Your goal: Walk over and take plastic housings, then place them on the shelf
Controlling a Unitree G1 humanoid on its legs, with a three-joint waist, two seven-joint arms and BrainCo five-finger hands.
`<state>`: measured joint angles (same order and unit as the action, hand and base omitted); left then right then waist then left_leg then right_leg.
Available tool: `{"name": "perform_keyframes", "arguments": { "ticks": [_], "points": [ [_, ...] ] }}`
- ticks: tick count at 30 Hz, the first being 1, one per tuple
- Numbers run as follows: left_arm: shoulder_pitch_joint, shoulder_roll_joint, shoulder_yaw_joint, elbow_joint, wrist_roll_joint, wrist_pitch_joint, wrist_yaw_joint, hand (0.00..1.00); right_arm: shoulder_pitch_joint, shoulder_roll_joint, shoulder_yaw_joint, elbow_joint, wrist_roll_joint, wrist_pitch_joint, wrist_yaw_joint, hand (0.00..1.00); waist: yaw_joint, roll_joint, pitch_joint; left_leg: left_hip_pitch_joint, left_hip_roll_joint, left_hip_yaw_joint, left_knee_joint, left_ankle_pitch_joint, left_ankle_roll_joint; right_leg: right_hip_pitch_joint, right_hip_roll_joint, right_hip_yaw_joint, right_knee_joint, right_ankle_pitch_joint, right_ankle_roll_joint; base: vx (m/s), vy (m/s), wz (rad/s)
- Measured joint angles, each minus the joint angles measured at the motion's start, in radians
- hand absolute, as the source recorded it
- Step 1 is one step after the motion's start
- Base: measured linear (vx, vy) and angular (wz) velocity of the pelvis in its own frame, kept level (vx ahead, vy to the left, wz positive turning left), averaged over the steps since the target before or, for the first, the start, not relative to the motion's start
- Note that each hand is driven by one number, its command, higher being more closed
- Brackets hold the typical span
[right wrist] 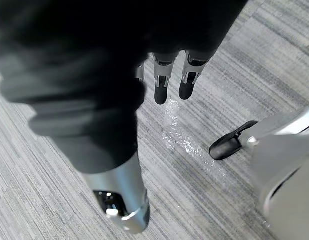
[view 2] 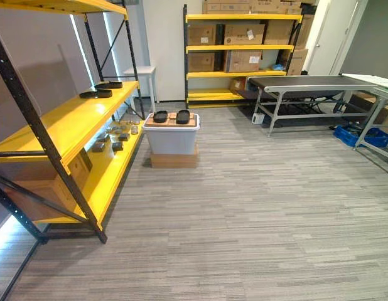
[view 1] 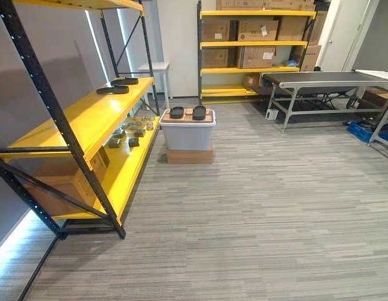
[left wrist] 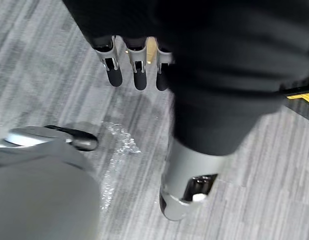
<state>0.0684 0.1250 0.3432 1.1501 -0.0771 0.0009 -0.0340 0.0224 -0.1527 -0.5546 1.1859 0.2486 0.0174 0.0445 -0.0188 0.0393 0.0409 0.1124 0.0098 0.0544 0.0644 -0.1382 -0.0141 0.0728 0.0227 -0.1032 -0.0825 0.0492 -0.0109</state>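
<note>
- The left hand (left wrist: 114, 70) hangs low, pointing down at the grey carpet (left wrist: 49, 75). Its fingers (left wrist: 140, 77) are straight and side by side with small gaps, the thumb (left wrist: 189, 175) set apart, clasping nothing.
- The right hand (right wrist: 188, 75) hangs the same way over the carpet, with its fingers straight and loosely apart, and it is empty.
- Two black plastic housings (view 1: 176, 112) lie side by side on brown cardboard on top of a grey bin (view 1: 188, 135). The bin stands on a cardboard box (view 1: 189, 155), just beside the far end of the yellow shelf (view 1: 87, 119).
- Two more plastic housings (view 1: 112, 89) lie at the far end of the shelf's middle level.
</note>
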Motion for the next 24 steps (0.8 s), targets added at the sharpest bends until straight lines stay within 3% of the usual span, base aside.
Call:
{"name": "perform_keyframes", "arguments": {
  "ticks": [2,9,24],
  "points": [
    [-0.048,0.023,-0.001,-0.002,0.000,-0.010,0.002,0.00,-0.020,-0.030,0.000,-0.026,0.000,-0.003,0.000,0.00,-0.008,0.002,0.012,-0.007,-0.003,-0.012,0.001,0.005,-0.017,0.001,-0.006,-0.036,0.000,-0.002,0.003,0.06,-0.006,0.27],
    [-0.052,0.085,0.026,-0.030,0.001,-0.038,-0.015,0.00,-0.037,-0.151,-0.081,-0.034,-0.001,-0.036,0.020,0.00,-0.013,0.014,0.029,0.021,-0.003,-0.028,-0.025,0.006,-0.019,0.025,-0.007,-0.053,0.000,-0.017,0.025,0.02,0.003,0.09],
    [0.027,0.080,0.064,-0.021,0.002,-0.038,-0.037,0.00,-0.046,-0.143,-0.110,0.013,-0.001,-0.035,0.029,0.00,-0.016,0.012,0.030,0.043,0.000,0.022,-0.051,0.011,-0.011,0.023,-0.002,-0.038,-0.006,-0.011,0.017,-0.05,-0.004,-0.07]
  ]
}}
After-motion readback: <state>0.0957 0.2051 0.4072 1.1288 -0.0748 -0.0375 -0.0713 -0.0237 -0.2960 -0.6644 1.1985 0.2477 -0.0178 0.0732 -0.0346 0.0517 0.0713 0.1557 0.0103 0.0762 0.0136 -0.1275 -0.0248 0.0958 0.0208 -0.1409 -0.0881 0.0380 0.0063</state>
